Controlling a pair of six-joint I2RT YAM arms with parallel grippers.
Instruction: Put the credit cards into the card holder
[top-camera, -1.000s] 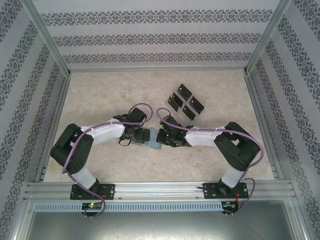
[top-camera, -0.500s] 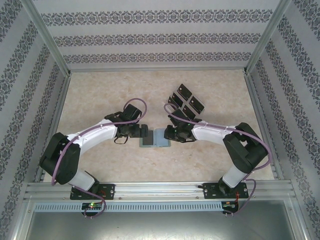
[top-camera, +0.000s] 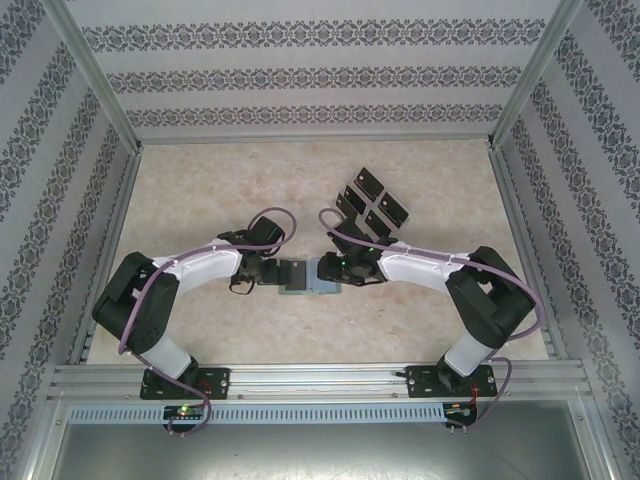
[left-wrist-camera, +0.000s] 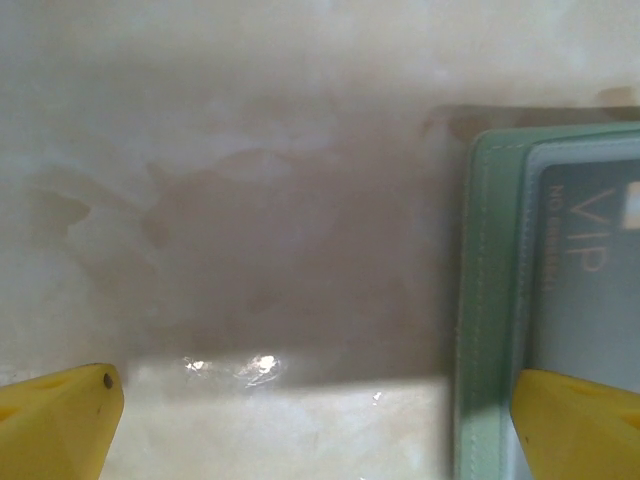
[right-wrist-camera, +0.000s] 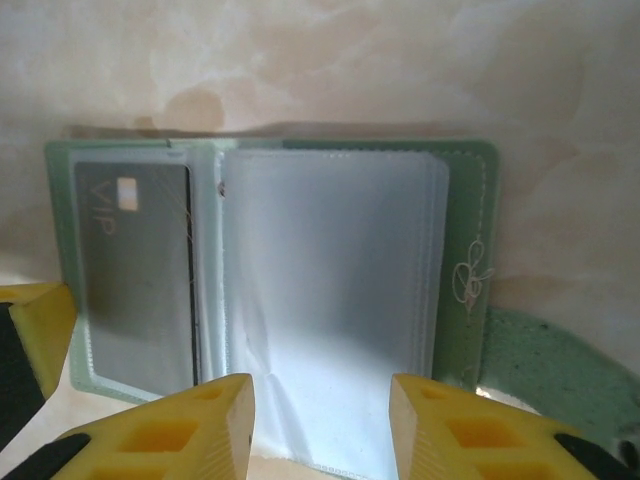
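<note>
One card (right-wrist-camera: 135, 280) sits in the card holder (right-wrist-camera: 470, 250), five credit cards (top-camera: 372, 205) remain; left gripper (left-wrist-camera: 315, 420) wide, right gripper (right-wrist-camera: 320, 425) half-open, both empty.

Beige marbled tabletop (top-camera: 200, 180) within patterned wallpaper walls (top-camera: 320, 60) and aluminium frame (top-camera: 320, 378).

The holder (right-wrist-camera: 470, 200) is soft green with a gold swirl and see-through pockets. The card (right-wrist-camera: 135, 280) inside is dark grey with pale letters. The other cards (top-camera: 372, 205) are black. The table (top-camera: 200, 190) is blotchy cream. The walls (top-camera: 320, 70) have grey flowery stripes. The fingers (right-wrist-camera: 170, 430) are yellow.
</note>
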